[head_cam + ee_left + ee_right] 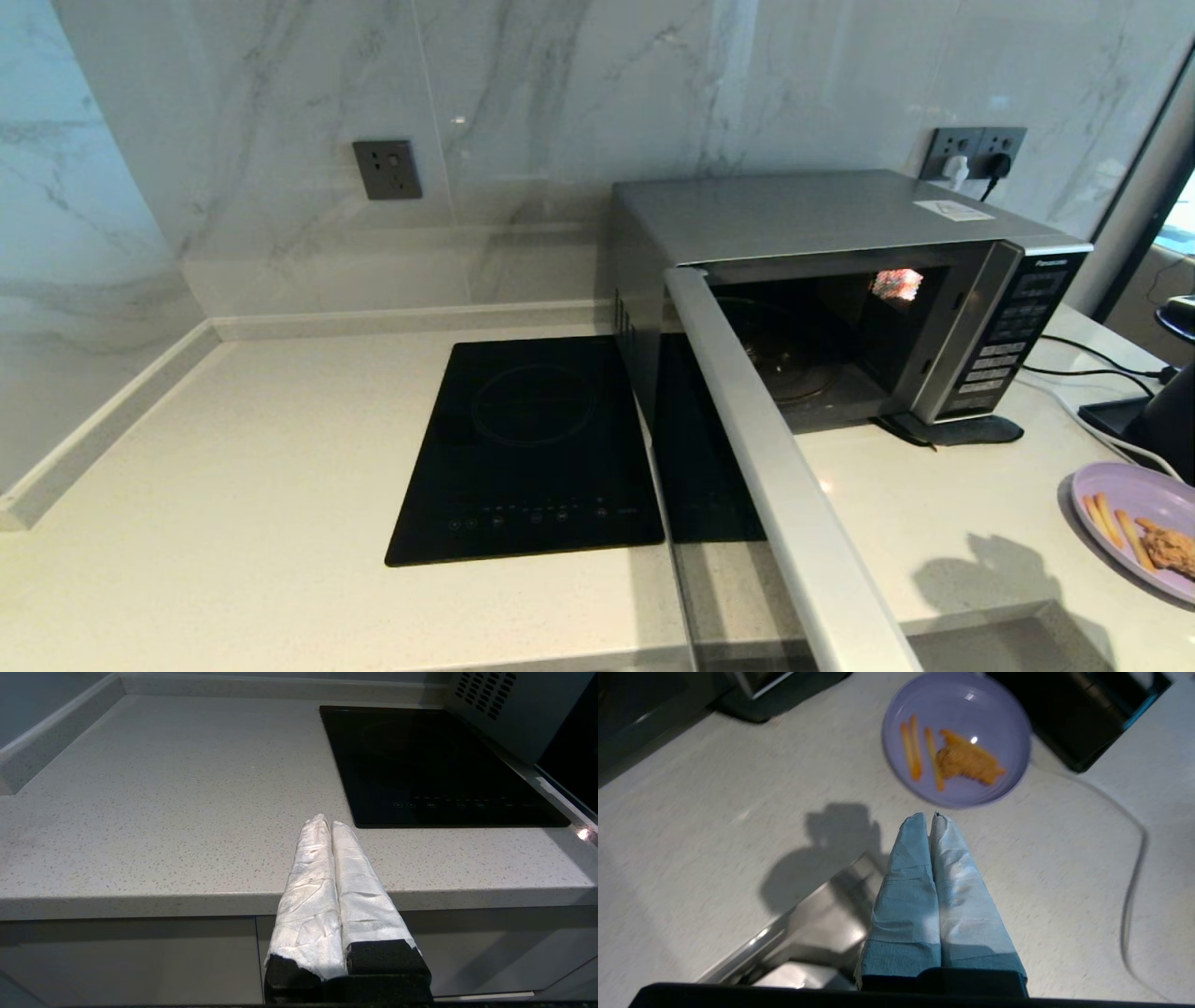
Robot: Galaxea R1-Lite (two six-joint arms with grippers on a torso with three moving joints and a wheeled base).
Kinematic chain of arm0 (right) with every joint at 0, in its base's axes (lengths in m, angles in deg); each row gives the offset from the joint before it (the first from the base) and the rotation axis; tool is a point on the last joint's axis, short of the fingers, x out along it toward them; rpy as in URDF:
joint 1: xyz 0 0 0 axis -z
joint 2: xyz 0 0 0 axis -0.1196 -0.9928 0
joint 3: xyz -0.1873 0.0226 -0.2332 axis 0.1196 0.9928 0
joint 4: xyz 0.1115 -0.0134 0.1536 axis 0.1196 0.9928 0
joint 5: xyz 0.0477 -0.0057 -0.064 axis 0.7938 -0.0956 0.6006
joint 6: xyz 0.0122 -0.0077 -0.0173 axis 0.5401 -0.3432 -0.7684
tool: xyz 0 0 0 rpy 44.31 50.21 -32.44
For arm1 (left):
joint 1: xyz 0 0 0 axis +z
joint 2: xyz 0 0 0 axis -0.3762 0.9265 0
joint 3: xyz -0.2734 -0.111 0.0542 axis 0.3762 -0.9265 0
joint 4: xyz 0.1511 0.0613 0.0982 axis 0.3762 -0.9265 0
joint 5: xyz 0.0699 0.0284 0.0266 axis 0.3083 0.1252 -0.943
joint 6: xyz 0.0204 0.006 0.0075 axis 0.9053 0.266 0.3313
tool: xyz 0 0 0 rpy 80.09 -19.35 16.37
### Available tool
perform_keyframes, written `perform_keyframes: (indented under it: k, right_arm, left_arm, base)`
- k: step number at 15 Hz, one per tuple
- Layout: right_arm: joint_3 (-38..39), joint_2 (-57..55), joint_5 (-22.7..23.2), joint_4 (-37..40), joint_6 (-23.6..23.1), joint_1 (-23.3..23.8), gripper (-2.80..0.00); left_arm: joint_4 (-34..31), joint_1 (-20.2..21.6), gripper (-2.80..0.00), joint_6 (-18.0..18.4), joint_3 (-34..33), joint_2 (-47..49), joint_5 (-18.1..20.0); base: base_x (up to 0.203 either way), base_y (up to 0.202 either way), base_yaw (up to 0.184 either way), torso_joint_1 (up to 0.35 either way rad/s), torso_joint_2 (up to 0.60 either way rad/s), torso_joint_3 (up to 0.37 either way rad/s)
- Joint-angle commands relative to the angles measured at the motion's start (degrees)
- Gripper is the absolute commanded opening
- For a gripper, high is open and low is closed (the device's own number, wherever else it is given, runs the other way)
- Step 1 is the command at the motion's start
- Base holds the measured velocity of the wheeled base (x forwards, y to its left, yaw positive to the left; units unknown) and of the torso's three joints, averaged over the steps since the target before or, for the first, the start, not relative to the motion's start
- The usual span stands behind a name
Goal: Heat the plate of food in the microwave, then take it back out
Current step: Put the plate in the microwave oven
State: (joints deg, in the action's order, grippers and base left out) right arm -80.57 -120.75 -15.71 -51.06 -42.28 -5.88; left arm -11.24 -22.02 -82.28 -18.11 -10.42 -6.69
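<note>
Silver-grey boxy microwave [840, 224]: door swung open, cavity lit. Round lilac plate of fries and crumbed piece [956, 739]: on speckled white desk [233, 467], right of microwave. Right end effector [930, 817]: above desk near plate, fingers pressed together, empty. Left end effector [327, 825]: parked at desk edge, pressed together.

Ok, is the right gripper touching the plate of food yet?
Apart. In the right wrist view the right gripper, shut and empty, hangs above the counter, casting a separate shadow there, short of the plate of food, which nothing touches.
</note>
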Motion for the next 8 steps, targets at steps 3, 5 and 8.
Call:
perform_keyframes:
  k: [3,5,8]
  right_arm:
    - [5.5,-0.5,3.2,-18.1,-8.2,14.6,-2.8]
    - [3.9,-4.9,4.5,-19.7,-6.9,17.3,-2.8]
    - [1.5,-13.3,7.2,-19.8,-3.0,23.1,-2.8]
  left_arm:
    - [0.0,0.0,-2.8,0.0,0.0,0.1,0.0]
    - [0.0,0.0,-2.8,0.0,0.0,0.1,0.0]
    - [0.0,0.0,-2.8,0.0,0.0,0.1,0.0]
  base:
    - [0.0,0.0,0.0,0.0,0.0,0.0]
    - [0.0,0.0,0.0,0.0,0.0,0.0]
    - [0.0,0.0,0.0,0.0,0.0,0.0]
